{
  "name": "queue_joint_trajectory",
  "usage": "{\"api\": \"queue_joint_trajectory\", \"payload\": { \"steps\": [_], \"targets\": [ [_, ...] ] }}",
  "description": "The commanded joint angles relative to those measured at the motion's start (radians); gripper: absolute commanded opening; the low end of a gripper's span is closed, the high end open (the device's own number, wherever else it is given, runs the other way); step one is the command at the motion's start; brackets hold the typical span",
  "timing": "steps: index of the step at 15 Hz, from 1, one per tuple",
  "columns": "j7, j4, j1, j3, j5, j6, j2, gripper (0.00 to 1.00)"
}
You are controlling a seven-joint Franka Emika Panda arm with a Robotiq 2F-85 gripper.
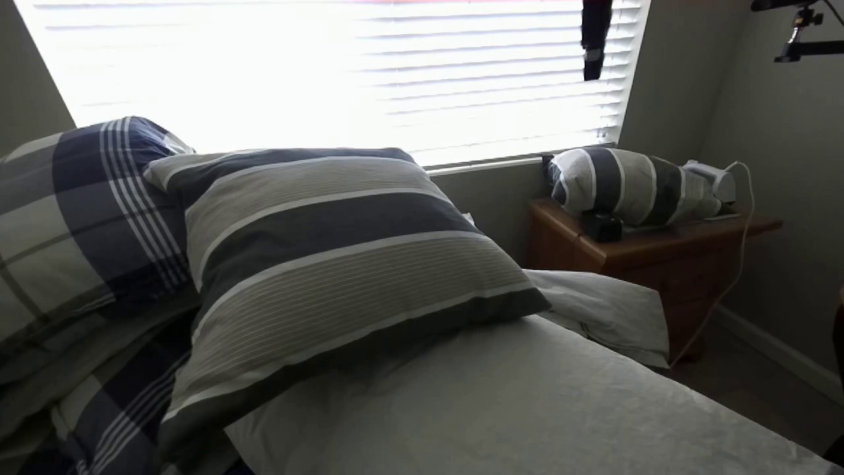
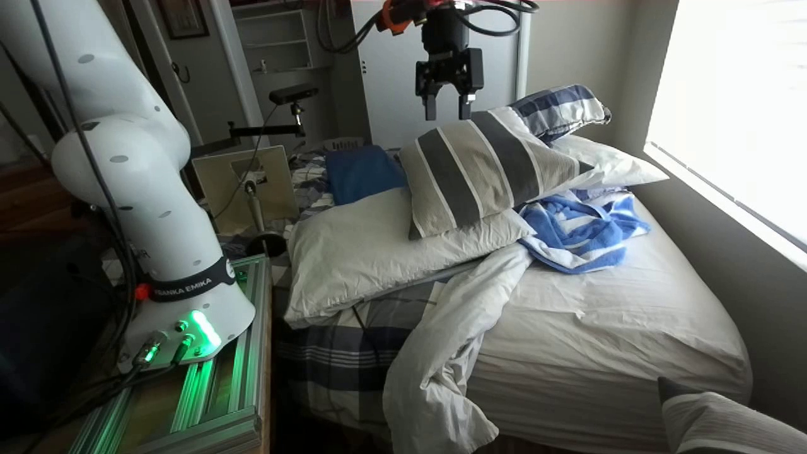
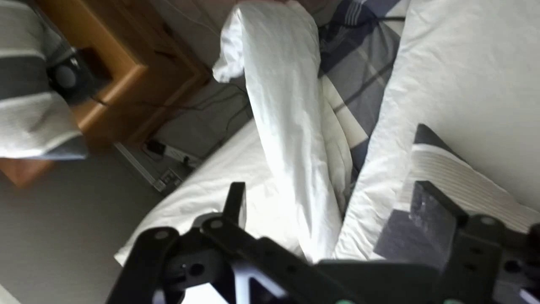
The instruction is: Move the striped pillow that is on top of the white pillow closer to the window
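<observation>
The striped pillow [image 1: 343, 244] has dark grey and cream bands. It lies tilted on the white pillow [image 1: 527, 396] in both exterior views; the striped pillow [image 2: 492, 170] covers the far part of the white pillow [image 2: 365, 252]. The bright window [image 2: 737, 107] with slatted blinds [image 1: 461, 86] is beyond them. My gripper [image 2: 449, 113] is open and empty, fingers down, above and apart from the striped pillow. In the wrist view, the gripper [image 3: 335, 202] has its fingers wide apart; a corner of the striped pillow [image 3: 455, 177] shows behind one finger, on the white pillow [image 3: 472, 80].
A plaid pillow [image 1: 86, 218] leans beside the striped one. A blue-white towel [image 2: 586, 233] lies on the window side of the bed. A striped bolster [image 1: 633, 185] rests on the nightstand [image 1: 593, 251]. A dark narrow part [image 1: 595, 46] hangs before the blinds, possibly the gripper edge-on.
</observation>
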Motion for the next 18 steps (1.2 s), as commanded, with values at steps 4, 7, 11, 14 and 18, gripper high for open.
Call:
{"api": "queue_joint_trajectory", "payload": {
  "steps": [4,7,11,14,18],
  "targets": [
    [-0.353,0.267,-0.044,-0.056,0.345,0.177,0.324,1.0],
    [-0.508,0.428,-0.125,-0.038,0.54,0.121,0.473,1.0],
    [-0.581,0.636,-0.222,0.012,0.718,-0.017,0.65,1.0],
    [-0.482,0.784,-0.248,0.04,0.79,-0.125,0.779,1.0],
    [-0.471,0.957,-0.261,0.082,0.837,-0.075,0.907,1.0]
  ]
}}
